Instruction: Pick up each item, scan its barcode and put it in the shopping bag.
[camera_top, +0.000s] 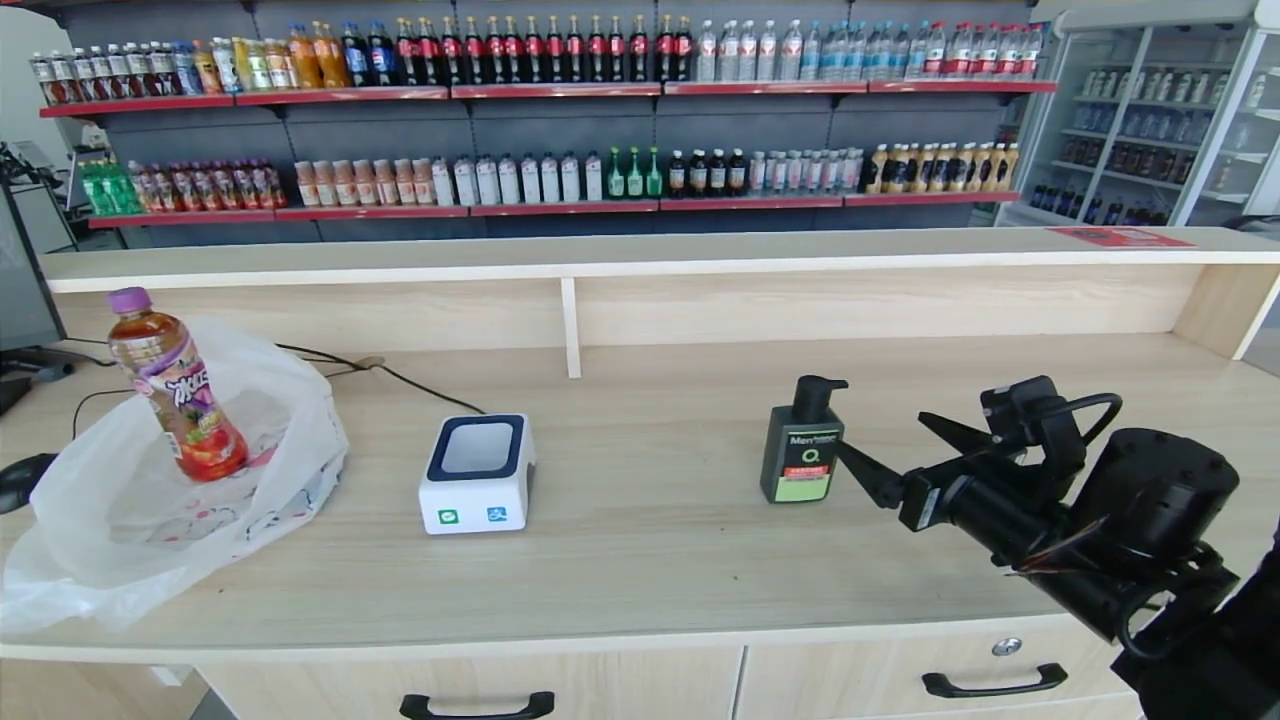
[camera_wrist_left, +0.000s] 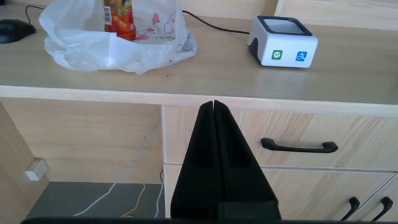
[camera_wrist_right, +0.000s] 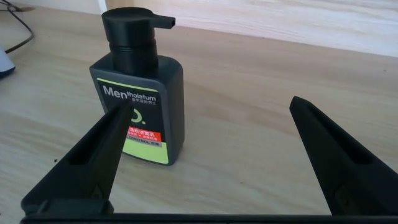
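I count one dark pump bottle (camera_top: 803, 450) (camera_wrist_right: 137, 99), one drink bottle (camera_top: 175, 385) (camera_wrist_left: 118, 15) with a purple cap, one shopping bag (camera_top: 120, 520) (camera_wrist_left: 81, 50) and one white scanner (camera_top: 478, 472) (camera_wrist_left: 283, 42).

My right gripper (camera_top: 880, 430) (camera_wrist_right: 205, 106) is spread wide and holds nothing. It sits low over the counter (camera_top: 650, 560) to the right of the pump bottle. One fingertip (camera_top: 848, 452) is just beside the bottle's side, and I cannot tell whether it touches. The pump bottle stands upright, well to the right of the scanner.

My left gripper (camera_wrist_left: 213, 109) has its two fingers pressed together on nothing. It is held a little higher than the counter top.

The drink bottle stands tilted inside the open bag at the left end of the counter. One dark mouse (camera_top: 20, 480) lies just left of the bag. One black cable (camera_top: 400, 378) runs behind the bag to the scanner.

The counter is pale wood with a raised ledge (camera_top: 640, 255) along its far side. Two black drawer handles show in its front in the head view.

Behind the ledge, two rows of red-edged shelves (camera_top: 560, 205) carry many bottles. Glass-door fridges (camera_top: 1140, 120) stand at the right.
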